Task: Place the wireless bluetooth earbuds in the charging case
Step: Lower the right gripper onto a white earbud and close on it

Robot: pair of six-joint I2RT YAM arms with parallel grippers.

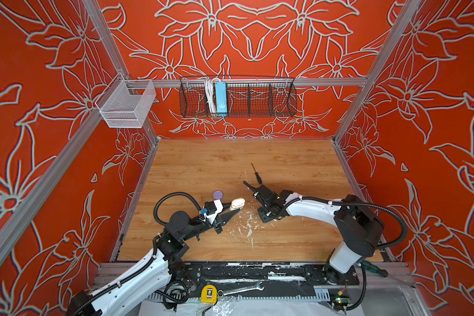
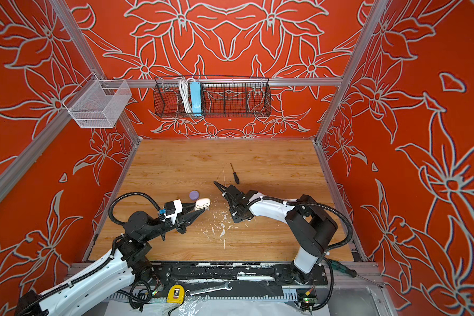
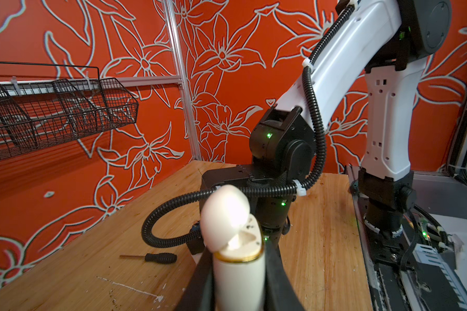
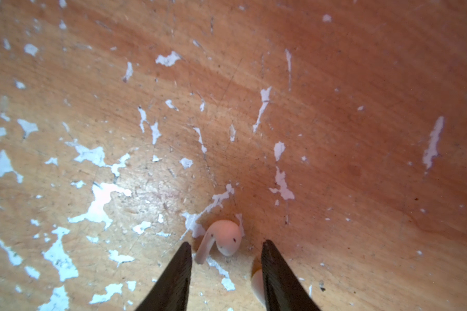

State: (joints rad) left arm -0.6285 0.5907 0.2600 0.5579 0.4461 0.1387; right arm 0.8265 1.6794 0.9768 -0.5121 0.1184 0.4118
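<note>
My left claw (image 3: 239, 249) grips the open cream charging case (image 3: 237, 280), and my right claw (image 4: 226, 243) is open around a cream earbud (image 4: 223, 237) on the table (image 4: 361, 134), so picking up and putting in are left.

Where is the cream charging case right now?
In both top views the cream charging case, lid open, is gripped by the left hand, just left of the middle of the table, beside the round lavender object.
</note>
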